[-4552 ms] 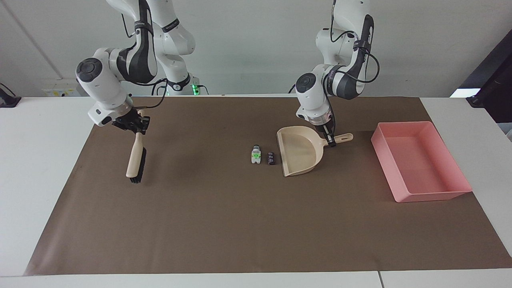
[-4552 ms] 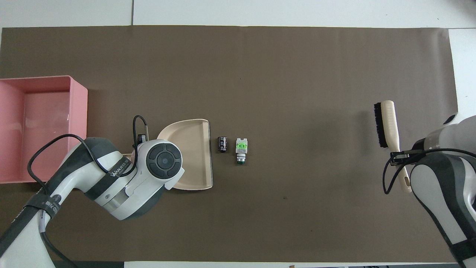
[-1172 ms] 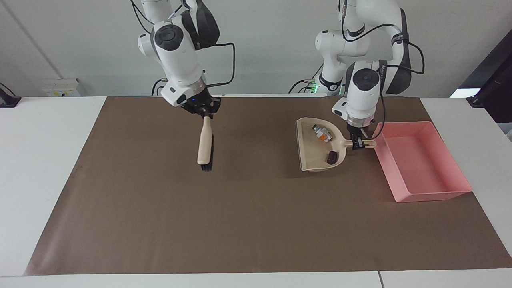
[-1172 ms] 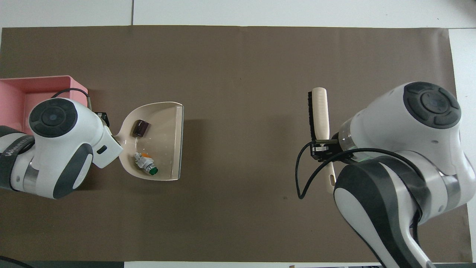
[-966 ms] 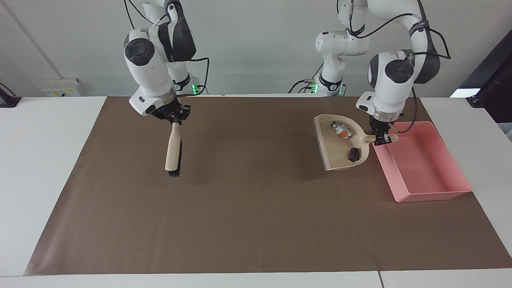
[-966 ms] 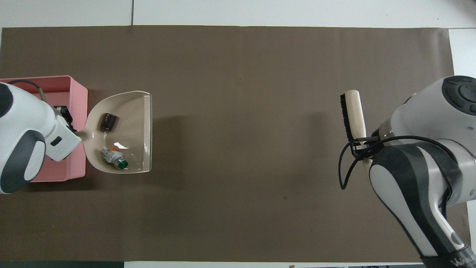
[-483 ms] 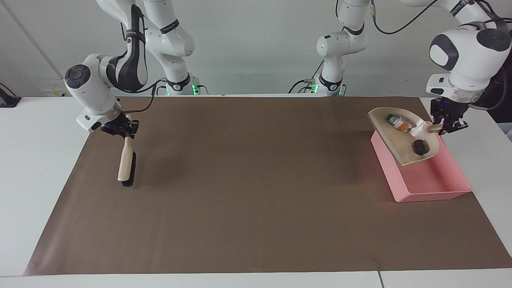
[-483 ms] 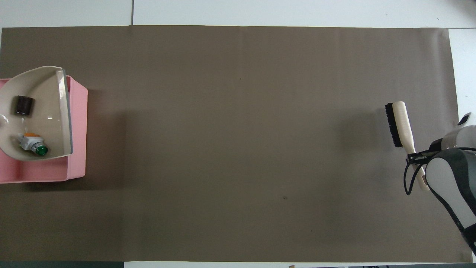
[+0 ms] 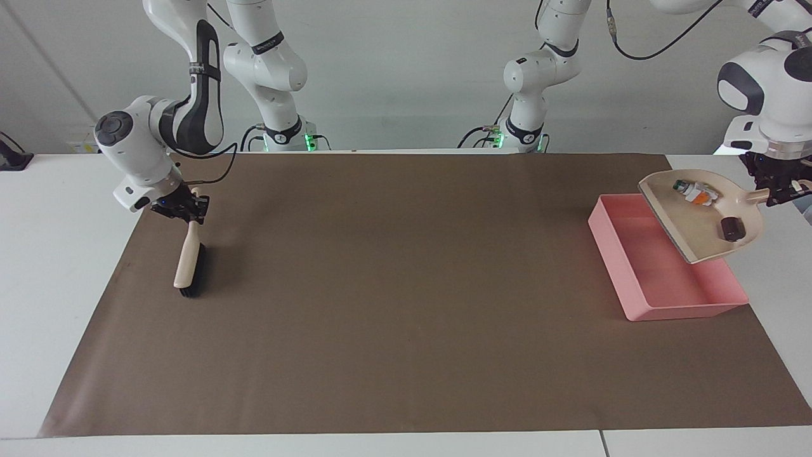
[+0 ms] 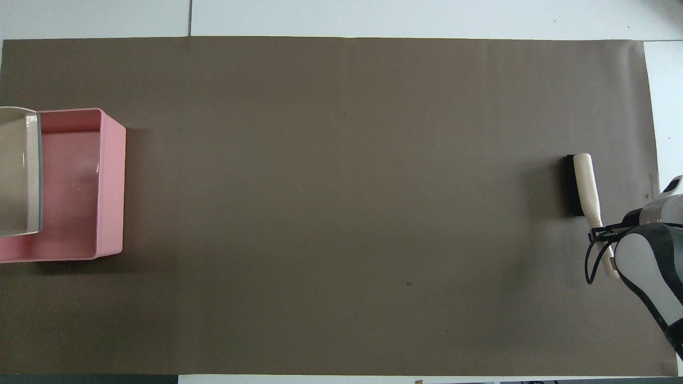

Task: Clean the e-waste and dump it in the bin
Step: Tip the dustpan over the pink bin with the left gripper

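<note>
The left pincer [image 9: 781, 192] grips the dustpan [image 9: 694, 225] handle over the bin [image 9: 672, 304], both e-waste [image 9: 698, 190] pieces inside the dustpan. The right pincer [image 9: 184, 212] clamps the brush [image 9: 186, 266], bristles on the mat [image 9: 393, 285].

E-waste riding in a raised dustpan over the pink bin

The white block [image 9: 696, 191] and the small black piece [image 9: 732, 228] lie apart inside the beige dustpan [image 9: 694, 223], close to the left gripper [image 9: 781, 188] clamped on its handle; the pan is tilted, its open lip lowest, over the bin's [image 9: 618, 251] edge. The bin, a shallow pink rectangular tray with low walls, sits below the gripper on the brown mat.
</note>
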You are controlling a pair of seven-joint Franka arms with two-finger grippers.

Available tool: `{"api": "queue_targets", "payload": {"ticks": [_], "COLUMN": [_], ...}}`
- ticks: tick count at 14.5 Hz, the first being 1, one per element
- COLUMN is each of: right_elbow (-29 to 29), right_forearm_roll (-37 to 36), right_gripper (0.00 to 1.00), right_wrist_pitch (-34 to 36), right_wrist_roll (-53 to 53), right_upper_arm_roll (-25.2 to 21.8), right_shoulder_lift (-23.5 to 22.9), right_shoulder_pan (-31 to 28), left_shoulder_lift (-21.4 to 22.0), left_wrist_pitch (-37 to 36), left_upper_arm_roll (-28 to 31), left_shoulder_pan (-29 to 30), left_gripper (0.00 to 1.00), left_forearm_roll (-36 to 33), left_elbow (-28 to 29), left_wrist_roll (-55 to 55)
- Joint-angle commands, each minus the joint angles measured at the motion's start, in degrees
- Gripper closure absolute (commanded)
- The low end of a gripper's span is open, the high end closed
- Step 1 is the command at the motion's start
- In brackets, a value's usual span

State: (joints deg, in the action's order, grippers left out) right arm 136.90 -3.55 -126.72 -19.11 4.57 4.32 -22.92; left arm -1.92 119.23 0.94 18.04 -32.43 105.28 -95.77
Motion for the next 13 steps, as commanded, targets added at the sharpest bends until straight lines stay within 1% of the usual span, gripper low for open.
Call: {"api": "queue_targets", "payload": {"ticks": [1,2,3,4,6,8,9,10,11,13], "right_elbow": [1.35,1.35,1.0,-0.13,-5.3,-11.1,-14.09,-16.9,-20.41,-27.53], "right_forearm_roll": [0.29,0.29,0.29,0.29,0.21,0.21,0.21,0.38,0.73,0.64], "right_gripper": [0.97,0.68,0.19,0.0,0.0,0.0,0.0,0.0,0.0,0.0], "right_wrist_pitch": [-1.07,-1.07,-0.9,-0.46,-0.1,-0.8,0.67,3.3,6.46,15.05], "right_wrist_roll": [-0.14,-0.05,-0.22,-0.4,-0.23,-0.84,-0.58,0.81,5.79,15.29], "right_upper_arm_roll": [0.96,0.96,0.96,0.96,0.96,0.96,1.14,1.66,2.36,2.72], "right_shoulder_lift": [0.69,0.52,0.52,0.17,-1.32,-1.94,-1.51,-1.16,-1.24,-1.33], "right_shoulder_pan": [-1.51,-1.51,-1.51,-1.42,-1.25,-1.07,-0.81,-0.55,0.93,2.96], "left_shoulder_lift": [-0.01,-0.1,-0.1,0.16,0.42,0.51,0.77,1.39,1.65,1.83], "left_wrist_pitch": [3.28,3.38,3.38,3.72,5.74,5.23,4.87,3.65,2.42,-1.09], "left_upper_arm_roll": [-0.41,-0.5,-0.5,-0.5,-0.5,-0.5,-0.5,-0.5,-0.5,-0.58], "left_shoulder_pan": [0.07,-0.63,-2.2,-2.74,-2.75,-3.97,-4.5,-5.2,-5.64,-6.95], "left_gripper": [1.0,1.0,1.0,1.0,1.0,1.0,1.0,1.0,1.0,1.0], "left_forearm_roll": [-8.13,-13.65,-19.02,-22.81,-27.05,-33.62,-36.27,-39.25,-40.5,-41.22], "left_elbow": [1.41,1.85,3.07,4.39,6.77,8.79,10.37,11.69,12.31,11.97], "left_wrist_roll": [1.8,4.6,7.76,9.7,12.35,17.07,20.32,22.71,23.69,23.61]}}
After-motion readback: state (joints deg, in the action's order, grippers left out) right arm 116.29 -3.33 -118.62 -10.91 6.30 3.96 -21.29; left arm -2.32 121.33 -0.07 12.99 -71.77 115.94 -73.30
